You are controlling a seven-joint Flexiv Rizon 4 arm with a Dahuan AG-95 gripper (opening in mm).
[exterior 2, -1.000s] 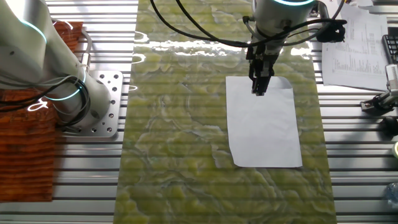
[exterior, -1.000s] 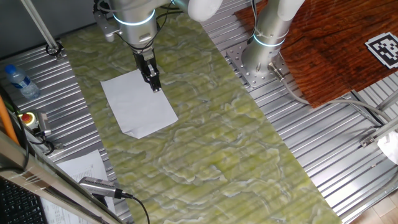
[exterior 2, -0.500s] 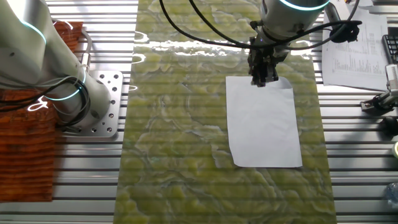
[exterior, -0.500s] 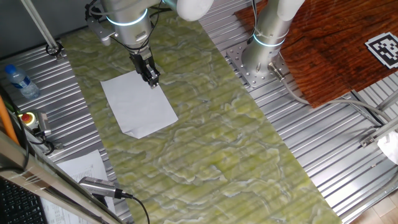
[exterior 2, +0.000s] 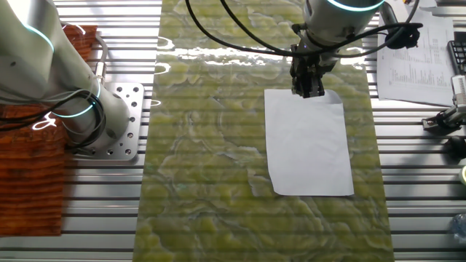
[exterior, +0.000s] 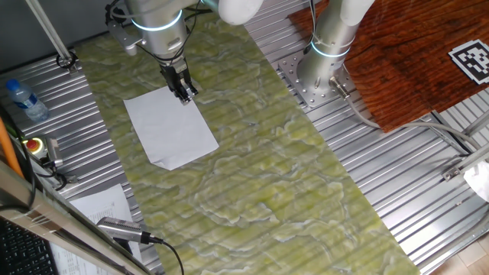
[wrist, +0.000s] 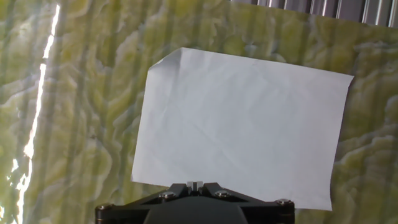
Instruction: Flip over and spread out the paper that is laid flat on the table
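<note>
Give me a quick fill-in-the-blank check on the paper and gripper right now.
1. The paper lies flat on the ____ marbled mat of the table.
2. The gripper sits over the paper's ____ edge, the one nearest the arm.
3. One ____ of the paper is slightly folded.
4. Beyond the mat lies a sheet with printed ____.

Missing: green-yellow; short; corner; text

Robotics lab, ribbed metal panels (exterior: 382,160), fiducial tag (exterior: 472,59) (calib.), robot base (exterior: 325,65) — bolted down

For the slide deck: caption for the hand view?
White paper flat on marbled green table, one corner curled.
</note>
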